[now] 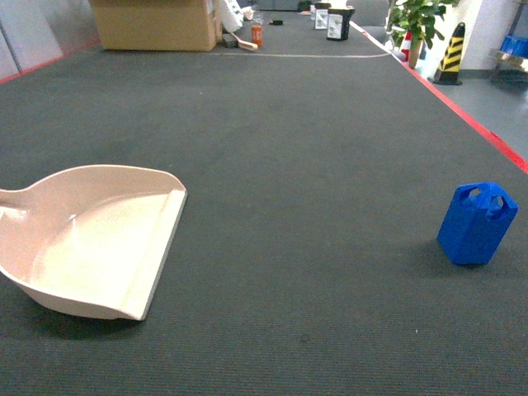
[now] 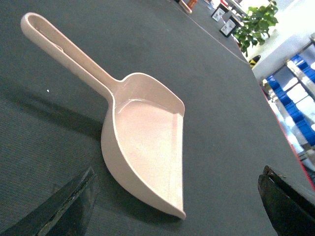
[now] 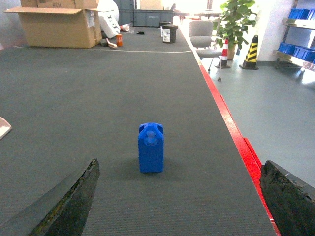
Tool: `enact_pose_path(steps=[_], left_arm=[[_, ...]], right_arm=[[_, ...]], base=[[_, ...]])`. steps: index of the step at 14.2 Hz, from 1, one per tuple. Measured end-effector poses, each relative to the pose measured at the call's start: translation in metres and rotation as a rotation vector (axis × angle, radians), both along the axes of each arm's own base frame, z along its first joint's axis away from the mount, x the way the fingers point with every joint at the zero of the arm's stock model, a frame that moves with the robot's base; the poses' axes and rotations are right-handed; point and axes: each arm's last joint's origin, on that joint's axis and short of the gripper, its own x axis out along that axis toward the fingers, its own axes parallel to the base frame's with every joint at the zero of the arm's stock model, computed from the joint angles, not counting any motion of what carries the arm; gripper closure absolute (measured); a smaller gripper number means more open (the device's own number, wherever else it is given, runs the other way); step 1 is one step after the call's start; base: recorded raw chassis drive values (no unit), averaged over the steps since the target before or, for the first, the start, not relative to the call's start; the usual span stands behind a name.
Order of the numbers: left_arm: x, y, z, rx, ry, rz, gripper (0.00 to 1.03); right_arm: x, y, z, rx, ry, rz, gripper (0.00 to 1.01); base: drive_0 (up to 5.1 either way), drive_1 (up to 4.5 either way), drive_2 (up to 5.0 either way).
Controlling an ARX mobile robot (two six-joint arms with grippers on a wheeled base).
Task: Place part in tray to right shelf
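1. a long dark grey tabletop (image 1: 272,165) with a ribbed mat runs away from the robot, edged on its right by a red strip (image 3: 231,123); at the far end stand a cardboard box (image 1: 153,23) and a potted plant (image 1: 417,21); beyond the right edge, a yellow-and-black cone (image 3: 251,51) and blue crates (image 3: 298,49) on a rack; whether that rack is the right shelf cannot be told from here.
2. the tray (image 1: 91,239) lies flat near the front left corner of the tabletop, its open mouth facing right and its handle (image 2: 64,49) running off towards the left edge.
3. the part (image 1: 477,223) stands upright near the right edge, well apart from the tray, with bare mat between them.
4. the left gripper (image 2: 177,206) is held back on the robot's side of the tray, pointing towards it, jaws spread wide, nothing in them.
5. the right gripper (image 3: 179,196) is likewise wide apart and empty; the part (image 3: 151,147) sits straight ahead of it, just left of centre between the fingers, long axis vertical.
6. the right arm is clearly the nearer one; judging from this, its coming move is a forward, downward reach to close across the part's narrow sides.
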Motion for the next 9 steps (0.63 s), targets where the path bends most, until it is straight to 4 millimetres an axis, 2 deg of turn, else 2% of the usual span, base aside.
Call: enact_pose_path(steps=[4,7,9], left_arm=[[0.074,0.025,-0.030,-0.247,0.011,-0.005,0.05],[0.105,0.043,-0.059,-0.338,0.083,0.041,0.05],[0.124,0.062,-0.070,-0.370,0.083,0.084,0.05]], right_arm=[[0.000,0.000,0.000,0.000,0.000,0.000,0.03],[0.000,0.000,0.000,0.000,0.000,0.000,0.03],[0.000,0.000,0.000,0.000,0.000,0.000,0.03]], base=[[0.0,0.00,0.0],[0.0,0.00,0.0],[0.0,0.00,0.0]])
